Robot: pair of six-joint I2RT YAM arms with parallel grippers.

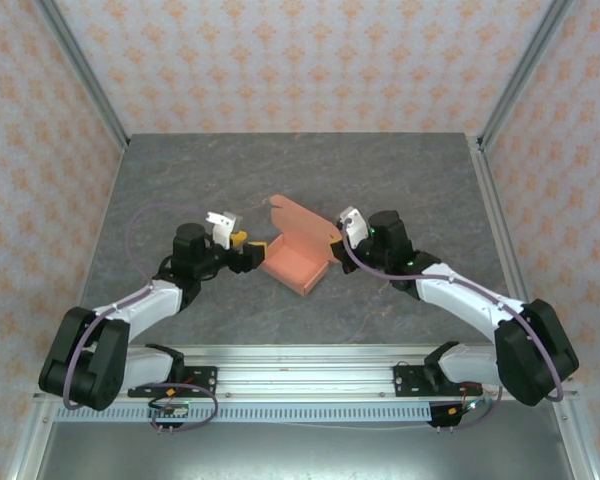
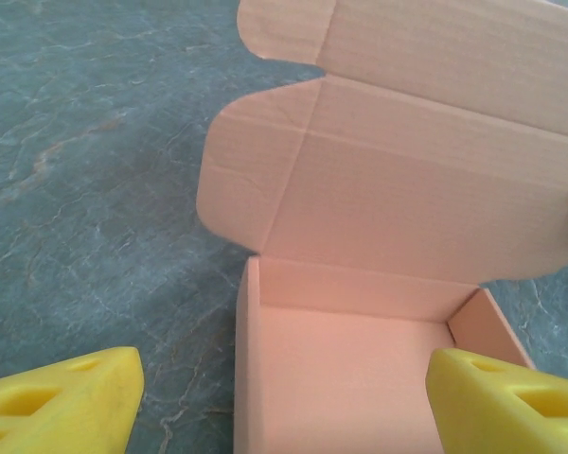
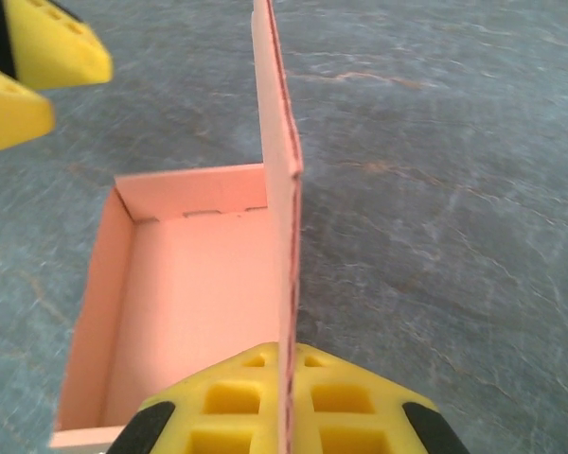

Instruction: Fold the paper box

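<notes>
One paper box (image 1: pixel 298 262) sits open mid-table (image 1: pixel 280 180) inside patterned walls (image 1: pixel 310 60), between two arms, with the right gripper (image 3: pixel 286 383) clenched on its upright lid and the left gripper (image 1: pixel 246 250) spread wide at the opposite end.

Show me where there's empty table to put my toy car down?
Bare table stretches behind the paper box up to the far wall, and in front of it down to the metal rail. The middle is crowded: the open left gripper sits beside the box, and the right gripper pinches its upright lid.
</notes>
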